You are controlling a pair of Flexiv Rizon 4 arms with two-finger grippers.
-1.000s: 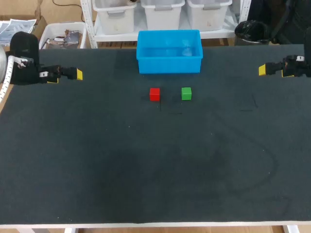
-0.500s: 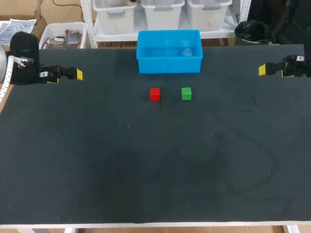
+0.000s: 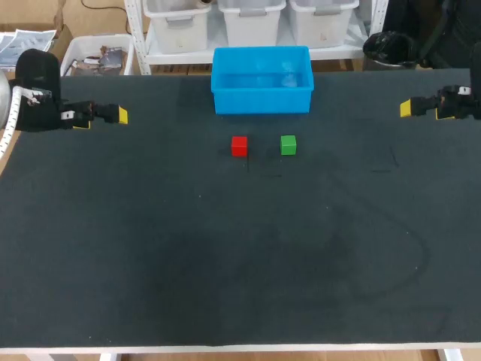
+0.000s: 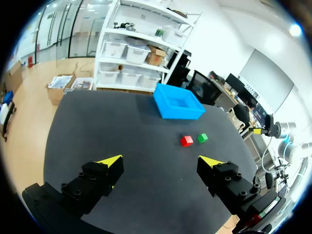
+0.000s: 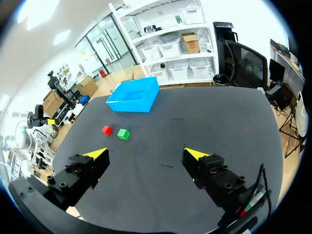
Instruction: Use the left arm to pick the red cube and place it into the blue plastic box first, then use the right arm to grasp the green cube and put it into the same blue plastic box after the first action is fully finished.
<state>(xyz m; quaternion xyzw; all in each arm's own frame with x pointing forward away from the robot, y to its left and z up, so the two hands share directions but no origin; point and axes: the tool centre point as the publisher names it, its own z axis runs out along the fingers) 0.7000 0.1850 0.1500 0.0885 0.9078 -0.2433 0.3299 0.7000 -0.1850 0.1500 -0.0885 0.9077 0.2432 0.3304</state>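
The left gripper (image 4: 161,162) is found spread wide with nothing held, positioned at the left side of the table (image 3: 225,263), well apart from both cubes. The right gripper (image 5: 146,154) is likewise found wide open and empty, at the table's right side. The red cube (image 3: 239,146) is seen resting on the table near the front wall of the blue plastic box (image 3: 261,101), with the green cube (image 3: 288,145) near it on its right, the two not touching. No cube is seen inside the box. Neither placement is judged done: the red cube is to be picked and placed by the left arm first, the green cube by the right arm afterwards.
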